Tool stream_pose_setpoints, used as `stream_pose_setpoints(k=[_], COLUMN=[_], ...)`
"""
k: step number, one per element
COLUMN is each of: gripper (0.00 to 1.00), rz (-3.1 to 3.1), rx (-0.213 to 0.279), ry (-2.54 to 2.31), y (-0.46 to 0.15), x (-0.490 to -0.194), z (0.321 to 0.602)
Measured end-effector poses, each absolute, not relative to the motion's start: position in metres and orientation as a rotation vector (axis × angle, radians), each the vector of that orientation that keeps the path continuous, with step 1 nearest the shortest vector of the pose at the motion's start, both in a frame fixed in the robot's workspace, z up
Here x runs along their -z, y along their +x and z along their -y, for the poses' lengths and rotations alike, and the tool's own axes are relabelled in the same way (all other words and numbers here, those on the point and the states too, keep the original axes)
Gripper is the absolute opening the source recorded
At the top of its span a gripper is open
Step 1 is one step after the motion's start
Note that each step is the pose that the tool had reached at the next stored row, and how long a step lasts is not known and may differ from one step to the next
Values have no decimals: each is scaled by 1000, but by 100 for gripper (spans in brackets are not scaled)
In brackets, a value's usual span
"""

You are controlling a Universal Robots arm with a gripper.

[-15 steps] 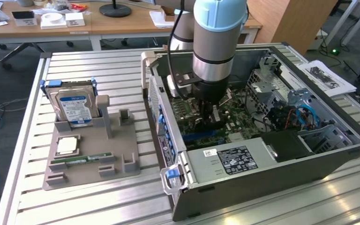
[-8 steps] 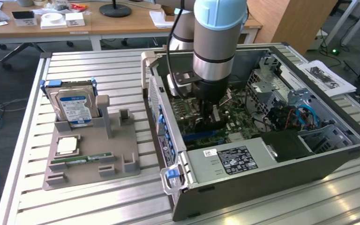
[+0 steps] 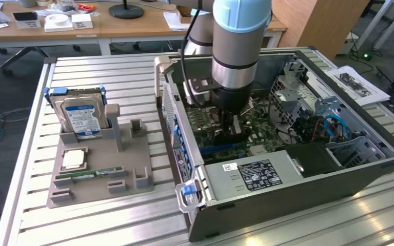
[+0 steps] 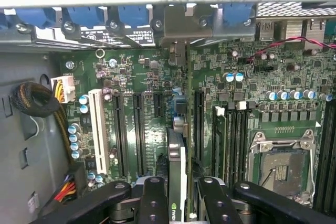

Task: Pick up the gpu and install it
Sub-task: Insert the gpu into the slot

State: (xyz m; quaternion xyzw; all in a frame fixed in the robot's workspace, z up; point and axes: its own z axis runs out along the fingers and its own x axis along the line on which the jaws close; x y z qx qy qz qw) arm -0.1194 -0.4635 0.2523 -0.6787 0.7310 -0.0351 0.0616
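The gpu [image 4: 177, 174] is seen edge-on as a thin dark card with a green logo, standing upright between my fingers [image 4: 152, 203]. My gripper [image 4: 181, 208] is shut on it. Its silver bracket end [image 4: 181, 22] sits at the rear slot openings of the open computer case [image 3: 361, 169]. The card lines up along a blue expansion slot on the green motherboard [image 4: 131, 77]; whether it is seated I cannot tell. In the exterior view my gripper [image 3: 228, 130] reaches straight down into the case, with the dark gpu [image 3: 229, 137] just above the board.
A grey holder [image 3: 98, 179] on the exterior view's left carries a hard drive [image 3: 80, 117], a processor [image 3: 74, 159] and a green memory stick [image 3: 89, 175]. Around the card are a white slot [image 4: 96, 129], memory slots, the processor socket [image 4: 278, 166], cables [image 4: 34, 100] and the power supply [image 3: 252, 174].
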Motion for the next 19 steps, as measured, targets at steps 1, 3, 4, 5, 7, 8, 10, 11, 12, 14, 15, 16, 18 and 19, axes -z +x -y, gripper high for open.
stream_pose_setpoints(k=[1, 3, 4, 5, 7, 8, 10, 11, 12, 14, 15, 16, 18, 19], gripper=[27, 27, 27, 27, 27, 27, 27, 27, 27, 27, 27, 27, 27, 27], rz=[-2215, -2220, -2220, -2220, -2220, -2220, -2220, -2220, -2220, -2218, -2217, -2216, -2215, -2215], rx=[107, 107, 107, 107, 107, 107, 107, 107, 106, 101, 99, 95, 92, 91], ry=[-2048, -2043, -2043, -2043, -2043, -2043, -2043, -2043, -2042, -2040, -2039, -2037, -2036, -2035], y=[-119, -119, -119, -119, -119, -119, -119, -119, -119, -119, -119, -119, -119, -119], x=[-252, -252, -252, -252, -251, -251, -249, -249, -249, -249, -249, -249, -249, -249], z=[464, 464, 464, 464, 464, 464, 464, 464, 464, 464, 464, 464, 464, 464])
